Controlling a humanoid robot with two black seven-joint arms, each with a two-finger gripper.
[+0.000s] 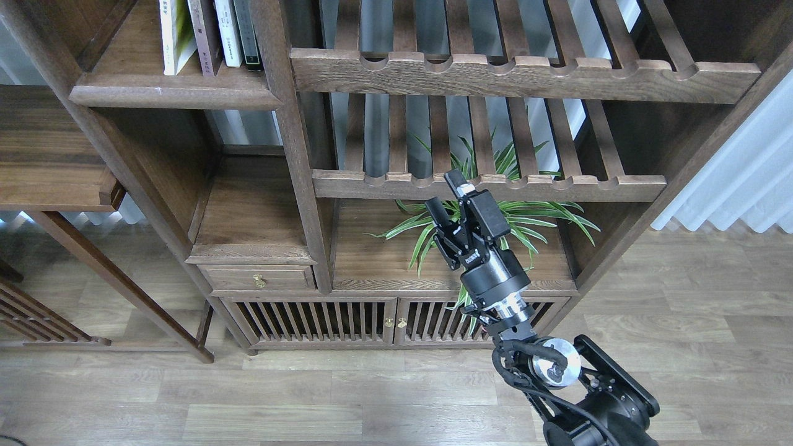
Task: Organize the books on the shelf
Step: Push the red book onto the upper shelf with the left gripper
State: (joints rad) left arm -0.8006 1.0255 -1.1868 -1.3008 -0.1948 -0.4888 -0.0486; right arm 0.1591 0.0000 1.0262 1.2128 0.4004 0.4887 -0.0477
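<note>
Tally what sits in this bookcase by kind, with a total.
Books upright on the top-left shelf: 4 (pale green-white, brown, white, dark)
Green plant: 1
Slatted racks: 2 (upper, lower)
Total: 7

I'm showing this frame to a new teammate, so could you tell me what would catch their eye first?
Most striking is the right gripper, raised mid-frame with its fingers apart and empty, in front of a green spider plant on the bookcase's lower middle shelf. Next come the two slatted racks with notched front rails above it, and a few upright books on the top-left shelf.
</note>
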